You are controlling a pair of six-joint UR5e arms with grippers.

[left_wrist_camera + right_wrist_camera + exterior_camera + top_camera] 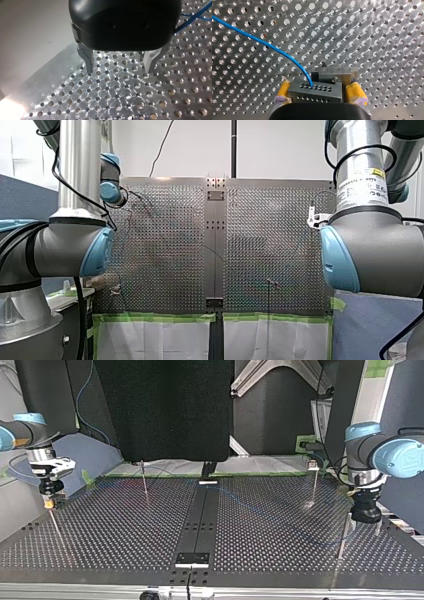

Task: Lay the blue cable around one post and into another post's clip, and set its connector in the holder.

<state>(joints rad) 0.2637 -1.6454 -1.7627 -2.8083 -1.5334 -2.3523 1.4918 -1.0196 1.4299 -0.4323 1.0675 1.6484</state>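
Cable: you see the blue cable (274,48) curve over the perforated table (374,37) into the connector's top face.
Connector: the grey connector (315,91) sits just in front of the metal holder (342,75).
Right gripper: the right gripper (319,92) has its 2 yellow pads (355,92) clamped on the connector's sides.
Left gripper: the left gripper (118,72) hangs over the table with its 2 metal fingers (87,60) apart; the cable passes beside it.
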